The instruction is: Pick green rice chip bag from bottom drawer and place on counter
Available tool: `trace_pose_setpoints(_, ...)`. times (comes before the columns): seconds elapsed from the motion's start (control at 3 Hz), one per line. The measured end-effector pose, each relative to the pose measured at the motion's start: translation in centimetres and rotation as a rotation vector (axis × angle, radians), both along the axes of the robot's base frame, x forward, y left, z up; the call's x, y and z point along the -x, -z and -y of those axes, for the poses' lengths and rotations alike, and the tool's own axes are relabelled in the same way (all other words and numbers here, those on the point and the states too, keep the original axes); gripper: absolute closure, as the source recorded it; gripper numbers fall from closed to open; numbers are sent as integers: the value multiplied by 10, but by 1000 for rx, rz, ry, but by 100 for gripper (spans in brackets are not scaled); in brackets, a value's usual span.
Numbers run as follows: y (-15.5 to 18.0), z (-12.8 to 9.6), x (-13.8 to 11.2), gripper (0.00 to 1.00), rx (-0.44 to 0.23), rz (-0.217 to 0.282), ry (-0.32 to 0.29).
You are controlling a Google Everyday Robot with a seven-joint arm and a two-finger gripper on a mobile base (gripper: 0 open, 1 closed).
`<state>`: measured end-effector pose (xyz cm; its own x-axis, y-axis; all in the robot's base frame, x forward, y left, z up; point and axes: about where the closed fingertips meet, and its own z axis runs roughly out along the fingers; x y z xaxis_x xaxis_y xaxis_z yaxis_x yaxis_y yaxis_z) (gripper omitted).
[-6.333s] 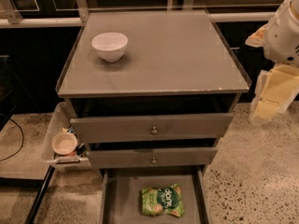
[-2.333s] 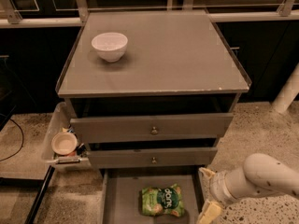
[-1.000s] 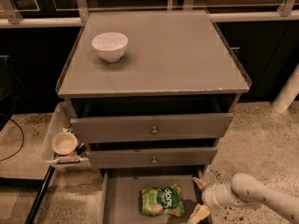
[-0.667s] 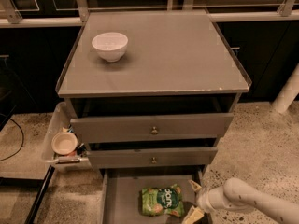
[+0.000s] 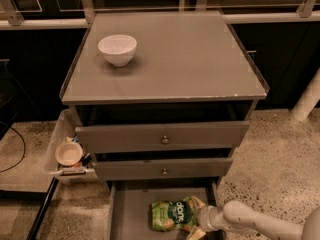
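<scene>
The green rice chip bag (image 5: 171,215) lies flat on the grey floor of the open bottom drawer (image 5: 129,215), right of its middle. My gripper (image 5: 194,217) reaches in low from the right, its white arm coming from the bottom right corner. It is open, with one tan finger (image 5: 196,202) behind the bag's right edge and the other in front of it. The bag rests on the drawer floor. The counter (image 5: 190,54) is the flat grey cabinet top above.
A white bowl (image 5: 117,48) stands at the counter's back left. Two knobbed grey drawers (image 5: 162,140) sit slightly open above the bottom one. A clear side bin holding a small cup (image 5: 68,153) stands on the floor at the cabinet's left. A white pole (image 5: 306,98) stands at the right.
My arm has come down from the upper right to the floor level and moved left into the bottom drawer. The gripper now straddles the bag's right edge. The bag has not moved.
</scene>
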<state>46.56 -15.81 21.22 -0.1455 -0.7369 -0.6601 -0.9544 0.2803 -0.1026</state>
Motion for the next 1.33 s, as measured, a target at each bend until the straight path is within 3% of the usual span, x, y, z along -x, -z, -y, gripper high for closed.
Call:
trace_pose_setpoints(0.33,18,-8,-11,0,-11,51,-30)
trace_pose_setpoints(1.0,41,-23,-34,0,-30,106,-117)
trace_pose_setpoints(1.33,71,-50,-40,0,-48,84,-182)
